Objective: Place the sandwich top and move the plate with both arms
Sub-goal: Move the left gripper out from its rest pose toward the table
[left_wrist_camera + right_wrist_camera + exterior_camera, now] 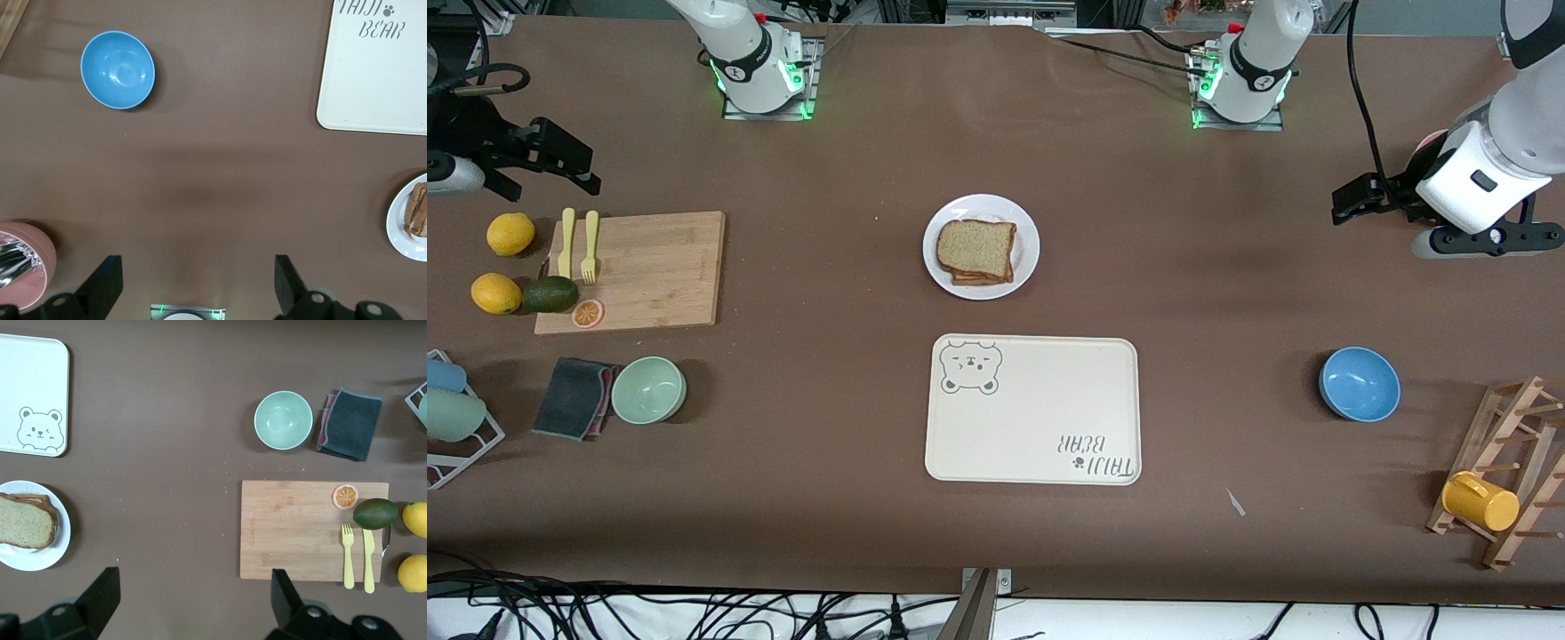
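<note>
Desk [996, 151] carries the bear-print tray [1033, 409] nearest the front camera, clear of load — a likely destination for the plate. The plate [981, 246] sits just above it with the sandwich top [975, 246] already capping the stack, so the lift remains. Both arms wait at their desk ends: left claw [198, 283] and right claw [193, 600] spread wide, holding nothing — filling probably hidden under the slice.

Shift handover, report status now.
Left gripper open, up at its table end; right gripper open, over the board's end. Bread top stacked on plate; plate not on tray. Nothing between them.
</note>
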Robot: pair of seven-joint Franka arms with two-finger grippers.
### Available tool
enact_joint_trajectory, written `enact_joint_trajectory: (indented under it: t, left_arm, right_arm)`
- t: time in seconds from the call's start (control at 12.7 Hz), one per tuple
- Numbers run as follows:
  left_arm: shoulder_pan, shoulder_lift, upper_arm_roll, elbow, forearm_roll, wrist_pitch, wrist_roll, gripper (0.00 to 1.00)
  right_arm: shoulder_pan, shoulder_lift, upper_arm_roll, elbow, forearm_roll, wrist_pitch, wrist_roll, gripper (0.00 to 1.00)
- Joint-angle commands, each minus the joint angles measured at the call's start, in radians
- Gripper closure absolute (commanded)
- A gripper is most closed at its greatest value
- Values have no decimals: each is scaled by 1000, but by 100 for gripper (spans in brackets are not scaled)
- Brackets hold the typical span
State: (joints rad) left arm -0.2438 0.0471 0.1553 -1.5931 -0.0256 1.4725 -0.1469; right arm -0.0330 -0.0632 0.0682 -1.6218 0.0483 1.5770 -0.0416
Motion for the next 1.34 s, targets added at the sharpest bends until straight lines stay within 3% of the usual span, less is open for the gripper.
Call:
enact_joint_trajectory:
  t: [0.0,0.31,0.55,1.26]
  left_arm:
    - [4,13,0,21,-23,-15,7,0]
    - [-2,48,0,24,-20,43,9,0]
    - [-2,45,-2,22,-14,69,6,0]
    - [6,25,-43,19,-25,46,-5,0]
  right_arm:
    - [-8,5,-1,17,22,-18,-11,0]
    - [-8,5,1,17,24,-18,-11,0]
    - [-8,-1,-2,17,71,-20,-6,0]
    - [-8,3,-2,17,73,-9,-4,0]
